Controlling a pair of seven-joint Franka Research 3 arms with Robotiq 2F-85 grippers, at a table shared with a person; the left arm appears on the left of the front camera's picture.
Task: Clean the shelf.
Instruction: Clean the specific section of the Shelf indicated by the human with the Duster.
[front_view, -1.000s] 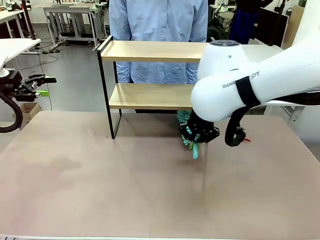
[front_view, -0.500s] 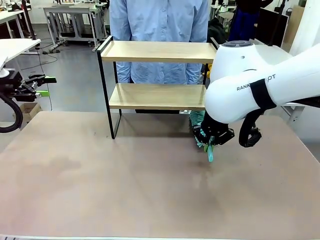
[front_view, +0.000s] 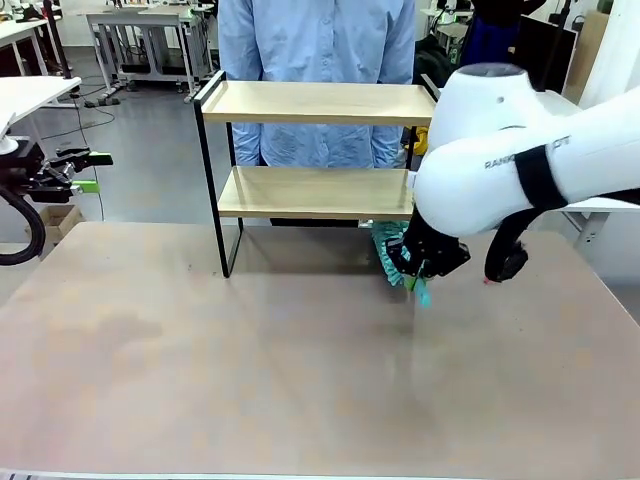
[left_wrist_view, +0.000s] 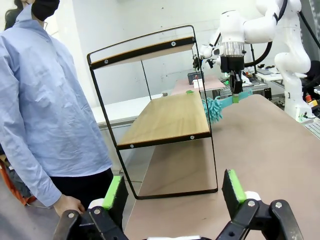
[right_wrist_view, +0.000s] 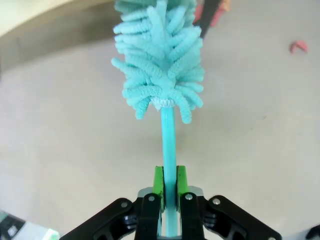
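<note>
the right claw (front_view: 420, 268) pinched the thin handle of a teal duster (front_view: 389, 248) between its pressed-together pads. the fluffy head pointed at the right end of the shelf (front_view: 312, 103), which stood at the far side of the table (front_view: 200, 380), directly in front of a person (front_view: 315, 50). the head hung low by the end of the lower board (front_view: 310, 192), above the tabletop; whether it touched the wood could not be told. the left claw (left_wrist_view: 173, 191) hung well apart at the table's left edge, its pads spread wide and holding nothing.

the risks looked plain enough. with the head this low, a sweep would likely brush under the board or catch its edge rather than wipe its top. the handle was gripped around its middle, but any drag on the fibres could twist or slide it in the pads. the shelf looked light on its thin black legs. a push from the bulky arm, or a snag on the frame, could tip it or shove it towards the person standing close behind.
</note>
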